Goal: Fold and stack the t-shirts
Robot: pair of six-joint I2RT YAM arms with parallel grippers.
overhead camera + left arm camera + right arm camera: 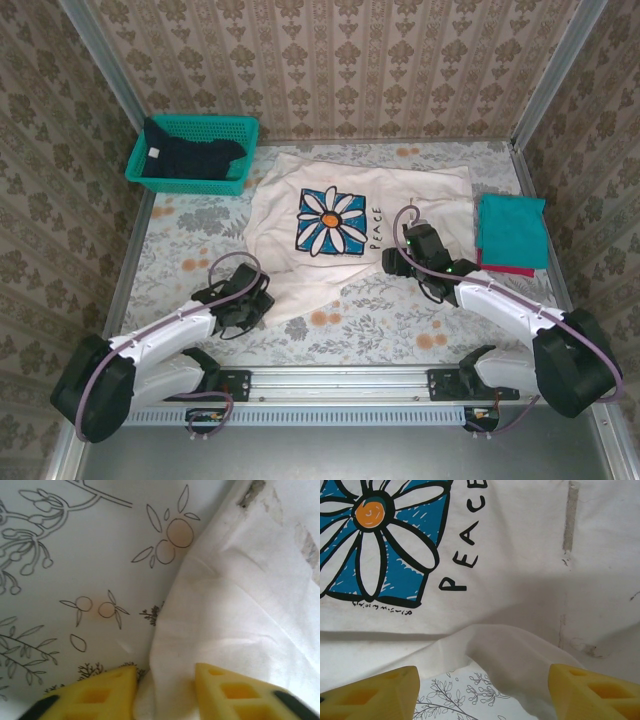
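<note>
Floral tablecloth (200, 225), wallpapered walls: a teal basket (188, 184) back left holds the navy t-shirt (185, 158), the folded teal t-shirt (512, 230) lies right, and the cream PEACE t-shirt (400, 195) is spread centre. Left wrist: the left gripper (165, 690) is narrowed astride its hem; I cannot tell if it pinches. Right wrist: the right gripper (482, 690) is spread wide, holding nothing, over a raised hem fold.

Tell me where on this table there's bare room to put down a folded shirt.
Bare table lies left of the cream t-shirt, in front of the teal basket, and along the near strip between that shirt's hem and the rail. Crowded: the centre under that shirt, and the right edge with the folded teal t-shirt.
</note>
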